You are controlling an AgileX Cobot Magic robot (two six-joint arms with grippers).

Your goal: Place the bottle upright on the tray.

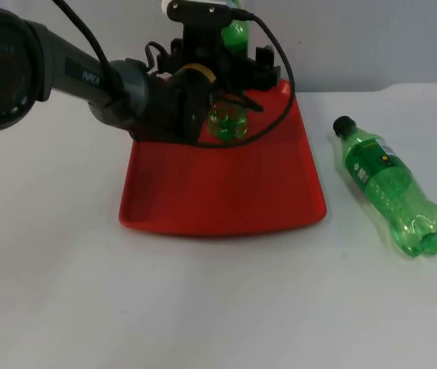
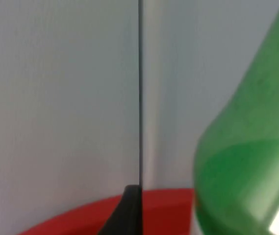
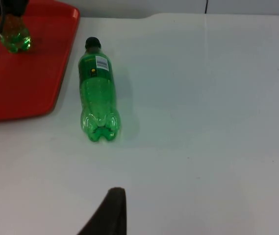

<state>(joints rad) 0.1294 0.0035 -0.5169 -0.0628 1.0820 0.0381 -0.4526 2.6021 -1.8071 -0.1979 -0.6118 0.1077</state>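
The left pincer (image 1: pixel 230 84) is at a green plastic bottle (image 1: pixel 228 123) standing upright at the far end of the red plastic tray (image 1: pixel 218 192), while a second green bottle (image 1: pixel 391 187) (black-capped) lies on the white desk (image 1: pixel 64 292) beside the tray.

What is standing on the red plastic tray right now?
One green plastic bottle stands upright near the red plastic tray's far edge, at the left gripper; its middle is covered by the arm.
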